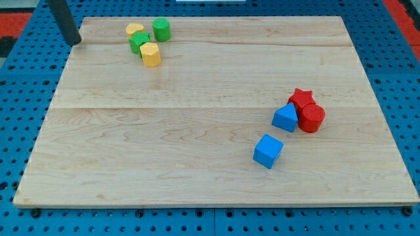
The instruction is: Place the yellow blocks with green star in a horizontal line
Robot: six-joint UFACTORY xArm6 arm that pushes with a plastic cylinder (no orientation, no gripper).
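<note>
A green star block (138, 42) sits near the view's top left on the wooden board (197, 131). A yellow block (134, 29) touches it on its upper side and a yellow hexagonal block (150, 54) touches it on its lower right. A green cylinder (161, 29) stands just right of the star. My tip (75, 42) rests at the board's top left corner, well to the left of this cluster and apart from it.
At the view's right, a red star (302, 99), a red cylinder (311, 118) and a blue triangular block (285, 118) are bunched together. A blue cube (268, 151) lies below them. Blue pegboard (20, 85) surrounds the board.
</note>
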